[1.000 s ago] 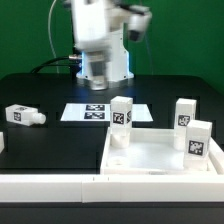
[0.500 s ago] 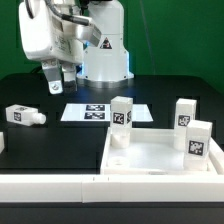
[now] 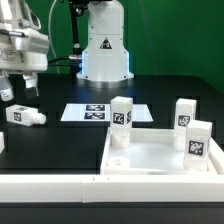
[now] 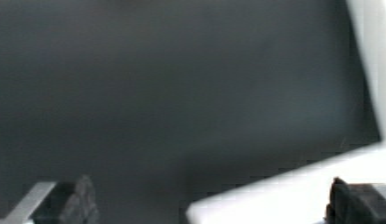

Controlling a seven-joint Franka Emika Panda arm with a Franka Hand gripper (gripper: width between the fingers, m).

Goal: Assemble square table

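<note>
The white square tabletop [image 3: 150, 165] lies at the front on the exterior view's right, rim up. Three tagged white legs stand upright at its corners: one [image 3: 121, 113], one [image 3: 185, 112] and one [image 3: 198, 140]. A fourth leg [image 3: 25, 116] lies loose on the black table at the exterior view's left. My gripper [image 3: 20, 92] hangs open and empty just above that loose leg. In the wrist view my gripper [image 4: 211, 205] shows two dark fingertips [image 4: 65, 203] wide apart, with a blurred white shape [image 4: 296, 195] between them over the dark table.
The marker board [image 3: 95, 112] lies flat behind the tabletop. A long low white border bar [image 3: 60, 186] runs along the front. A small white piece [image 3: 2, 143] sits at the exterior view's left edge. The robot base [image 3: 105, 55] stands at the back.
The arm has swung from the back centre to the exterior view's left and come down over the loose leg. The parts have not moved.
</note>
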